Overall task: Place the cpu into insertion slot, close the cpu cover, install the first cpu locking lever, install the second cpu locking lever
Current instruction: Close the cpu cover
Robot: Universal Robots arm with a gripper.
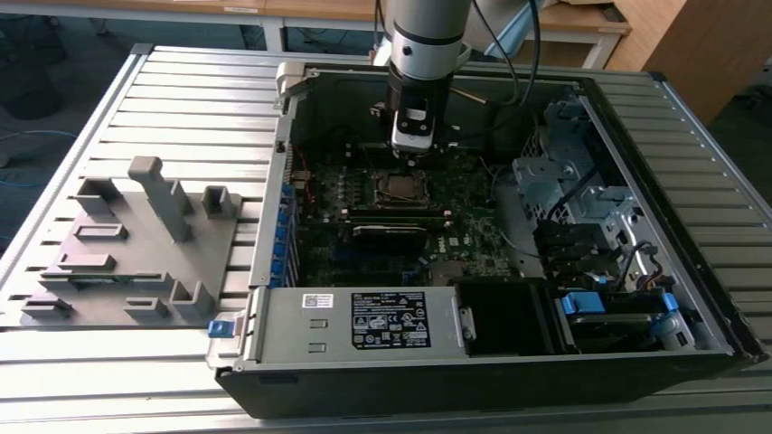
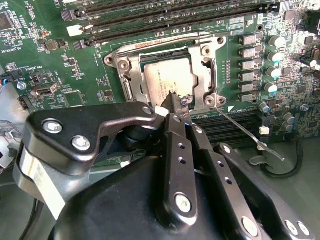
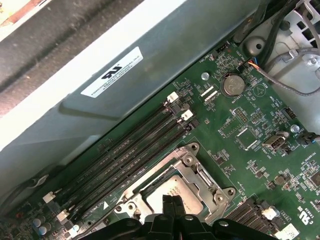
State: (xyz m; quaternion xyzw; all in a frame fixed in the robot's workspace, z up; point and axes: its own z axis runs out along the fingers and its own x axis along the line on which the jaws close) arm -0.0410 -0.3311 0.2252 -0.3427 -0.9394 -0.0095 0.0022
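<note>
Down at the socket's corner, the claw [image 2: 176, 102] is seen with its two fingers pressed together, closed, with nothing made out between them. The tips are poised over one corner of the cpu cover [image 2: 132, 75], though whether the metal is actually touched cannot be told. Just ahead of the tips, the cpu [image 2: 167, 80] is found seated flat in the insertion slot [image 1: 381, 188]. Its dull grey top is framed by the cover's window, and the cover is laid down over it. Off to one side of the tips, a thin wire locking lever [image 2: 245, 131] is seen angled out away from the socket, not tucked against the cover. On the far side of the cpu from the claw, a second lever [image 2: 170, 41] is laid along the cover's edge. Further out, long black memory slots [image 2: 150, 22] are ranged across the green motherboard [image 2: 60, 65]. Wider still, in the exterior view, the arm is shown reaching down into the open computer case [image 1: 483, 389], with a grey power supply [image 1: 362, 321] nearer the camera than the claw. Well away from the claw, on the exterior view's left, a grey fixture block [image 1: 133, 244] is set on the slatted table [image 1: 181, 81].
</note>
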